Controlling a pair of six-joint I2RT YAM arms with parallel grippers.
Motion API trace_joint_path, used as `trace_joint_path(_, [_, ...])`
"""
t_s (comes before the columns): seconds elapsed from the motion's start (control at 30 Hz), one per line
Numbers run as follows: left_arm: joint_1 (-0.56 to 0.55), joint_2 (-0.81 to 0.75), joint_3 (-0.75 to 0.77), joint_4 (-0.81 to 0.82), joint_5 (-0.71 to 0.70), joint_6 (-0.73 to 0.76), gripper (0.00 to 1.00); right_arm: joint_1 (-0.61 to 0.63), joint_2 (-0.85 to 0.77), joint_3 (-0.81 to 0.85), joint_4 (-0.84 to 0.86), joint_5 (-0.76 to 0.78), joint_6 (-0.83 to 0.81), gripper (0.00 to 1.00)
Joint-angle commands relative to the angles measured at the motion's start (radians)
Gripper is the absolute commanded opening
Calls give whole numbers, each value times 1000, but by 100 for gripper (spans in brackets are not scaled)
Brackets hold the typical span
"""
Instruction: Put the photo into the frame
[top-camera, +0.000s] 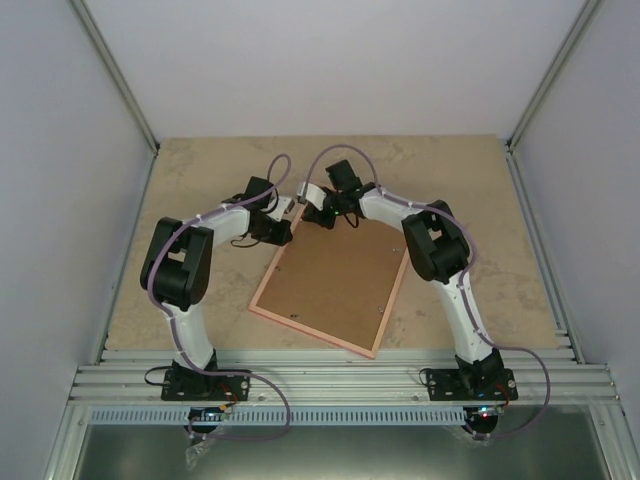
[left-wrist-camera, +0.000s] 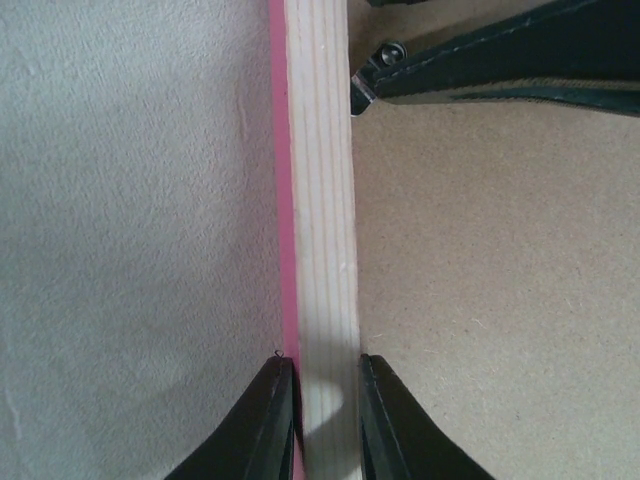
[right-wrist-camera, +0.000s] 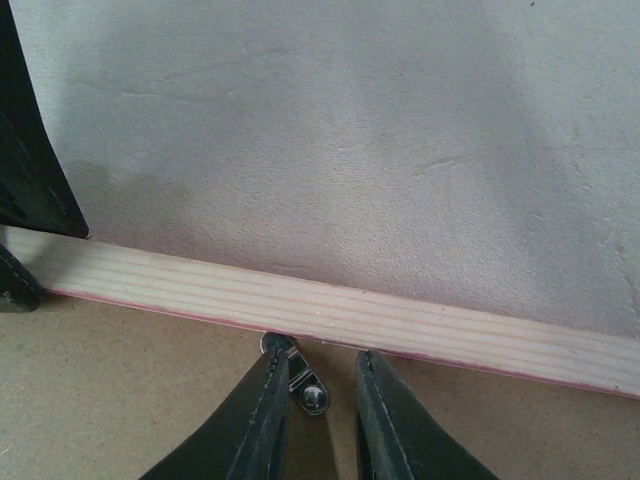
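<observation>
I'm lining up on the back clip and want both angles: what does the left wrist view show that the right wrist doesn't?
Only left wrist: the left hand with a finger on each side of the wooden rail of the frame. Clearer in right wrist: a small metal clip on the backing board, between the fingers of the right hand. Both: the rail, the board, the table, and a finger of the other hand.

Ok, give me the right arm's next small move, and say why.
Probably nudge the metal retaining tab sideways, out from the rail. The frame lies face down with the board still in it. The tab sits over the board between the open fingers of the right gripper, and the left gripper clamps the frame's rail, which should steady it.
</observation>
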Motion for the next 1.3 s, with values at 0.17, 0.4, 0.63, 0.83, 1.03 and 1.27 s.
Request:
trace_joint_path(0.17, [-19, 76, -45, -68, 55, 30, 0, 10, 69, -19, -100, 152, 8, 18])
trace_joint_path(0.4, [-19, 86, -46, -62, 58, 31, 0, 13, 58, -9, -167, 53, -92, 28])
trace_joint_path(0.63, [-19, 90, -43, -60, 57, 38, 0, -8, 114, 114, -332, -50, -159, 27])
trace_joint_path(0.83, [-19, 90, -49, -54, 62, 27, 0, -8, 132, 125, -349, -30, -145, 24])
trace_joint_path(1.03, [-19, 90, -54, -48, 64, 16, 0, 21, 139, 102, -282, 109, -59, 25])
trace_joint_path(1.27, [-19, 78, -83, -43, 64, 17, 0, 12, 143, 52, -191, 299, 112, 12])
